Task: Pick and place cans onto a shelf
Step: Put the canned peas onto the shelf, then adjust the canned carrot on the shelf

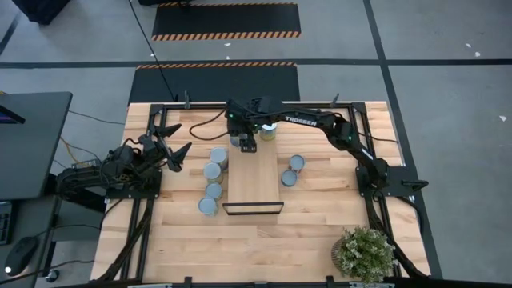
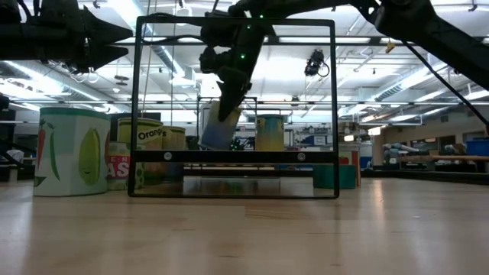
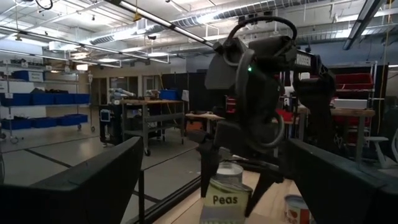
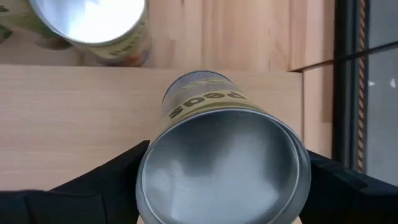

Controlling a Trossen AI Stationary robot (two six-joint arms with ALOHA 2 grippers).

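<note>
The step in hand looks like the placing of a can onto the shelf (image 1: 254, 180), and the next move would call for lowering it squarely onto the board and letting go without tipping it. Nearest the front of the table, the shelf's black metal lip (image 1: 253, 208) closes its short end, with four cans (image 1: 213, 180) standing in a row just beside the board on the left arm's side and two more cans (image 1: 293, 170) near it on the right arm's side. Farther back, over the far end of the board, the right gripper (image 1: 250, 144) is clamped on a Peas can (image 4: 222, 163); the right wrist view shows the can's silvery top filling the space between the two dark fingers, and the low view shows it raised and tilted above the shelf. Another can (image 1: 268, 132) stands on the board at the shelf's far end. Off at the table's edge, the left gripper (image 1: 178, 154) waits with its fingers spread wide and empty, well apart from the shelf.
</note>
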